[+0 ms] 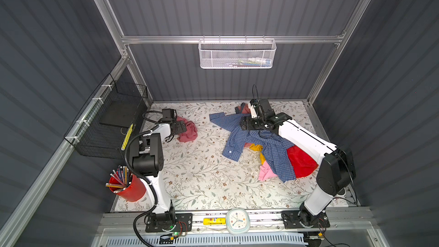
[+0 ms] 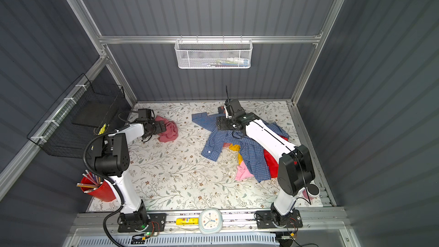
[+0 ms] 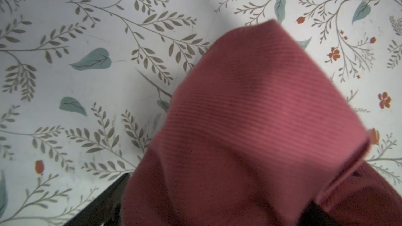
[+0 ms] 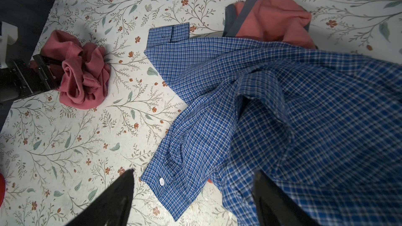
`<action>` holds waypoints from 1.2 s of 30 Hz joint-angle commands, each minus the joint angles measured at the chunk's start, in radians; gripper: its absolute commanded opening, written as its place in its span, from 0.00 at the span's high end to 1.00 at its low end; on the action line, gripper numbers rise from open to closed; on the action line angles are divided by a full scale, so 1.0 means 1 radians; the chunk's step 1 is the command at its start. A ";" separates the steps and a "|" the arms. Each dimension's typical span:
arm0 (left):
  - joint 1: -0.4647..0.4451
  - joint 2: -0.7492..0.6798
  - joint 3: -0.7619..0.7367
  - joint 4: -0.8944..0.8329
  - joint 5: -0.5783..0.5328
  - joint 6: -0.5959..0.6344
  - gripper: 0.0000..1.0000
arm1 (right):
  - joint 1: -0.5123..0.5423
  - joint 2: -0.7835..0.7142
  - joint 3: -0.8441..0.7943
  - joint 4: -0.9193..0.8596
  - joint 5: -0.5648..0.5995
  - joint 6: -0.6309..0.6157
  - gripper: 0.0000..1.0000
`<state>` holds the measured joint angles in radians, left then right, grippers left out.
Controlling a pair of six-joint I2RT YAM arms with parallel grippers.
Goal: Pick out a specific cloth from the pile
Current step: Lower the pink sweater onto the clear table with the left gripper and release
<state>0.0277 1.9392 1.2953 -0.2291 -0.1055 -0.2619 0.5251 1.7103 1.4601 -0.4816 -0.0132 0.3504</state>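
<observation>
Sitting crumpled on table [image 1: 202, 174], well apart from pile [image 1: 273, 153], touching left gripper [image 1: 182, 127]: salmon-pink ribbed knit cloth [image 1: 190, 131]. Left jaws wide, folds draped between, nothing pinched; right gripper [image 1: 244, 124] jaws wide over blue checked shirt [image 4: 282, 105]. Probably handles light, limp, non-slippery; best pinched on a raised fold.

The cloth [image 2: 169, 130] lies bunched, well apart from the pile [image 2: 251, 155].
</observation>
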 commanded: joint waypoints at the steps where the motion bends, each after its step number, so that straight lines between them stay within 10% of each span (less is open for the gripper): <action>1: 0.001 -0.095 0.015 -0.057 -0.049 0.003 0.00 | -0.005 -0.029 0.018 -0.017 0.026 -0.024 0.14; 17: -0.055 -0.318 -0.139 -0.131 0.059 0.044 0.03 | -0.012 -0.058 0.015 -0.041 0.033 -0.062 0.13; 36: -0.158 0.222 0.232 -0.194 0.043 0.141 0.22 | -0.012 -0.104 -0.004 -0.087 0.070 -0.055 0.13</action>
<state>-0.1360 2.1010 1.4872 -0.3717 -0.0788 -0.1501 0.5175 1.6566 1.4605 -0.5549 0.0280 0.3019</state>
